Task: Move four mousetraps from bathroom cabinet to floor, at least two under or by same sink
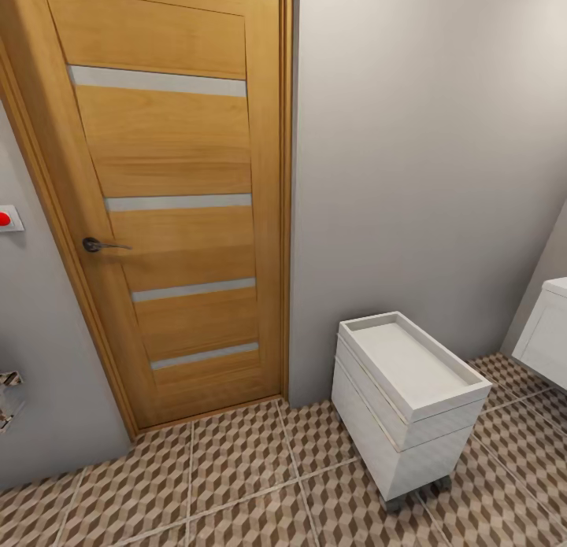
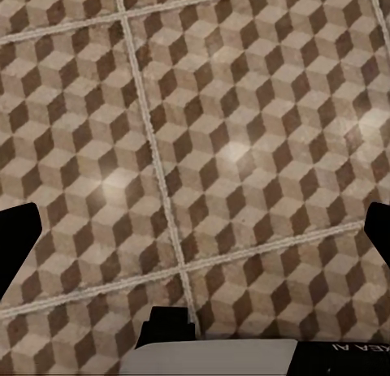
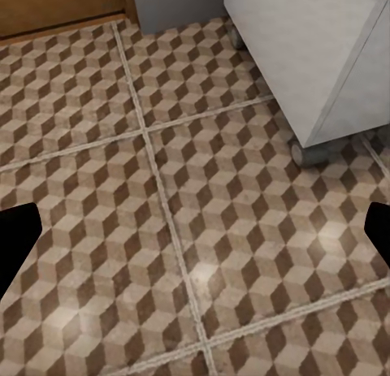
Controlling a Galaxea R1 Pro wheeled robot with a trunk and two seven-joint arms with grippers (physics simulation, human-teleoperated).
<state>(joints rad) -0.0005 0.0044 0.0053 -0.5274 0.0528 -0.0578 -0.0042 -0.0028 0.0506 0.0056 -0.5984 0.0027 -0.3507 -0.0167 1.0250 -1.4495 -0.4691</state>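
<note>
I face a wooden door [image 1: 169, 216] over the bathroom floor [image 1: 236, 484], both grippers' fingers [image 2: 18, 238] spread empty; mousetraps, I judge, light, stiff, best pinched by board edges.

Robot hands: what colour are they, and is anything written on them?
In both wrist views the fingertips are plain black shapes at the picture's edges. The left wrist view also shows a pale grey-white body part with small, unreadable white lettering on black.
</note>
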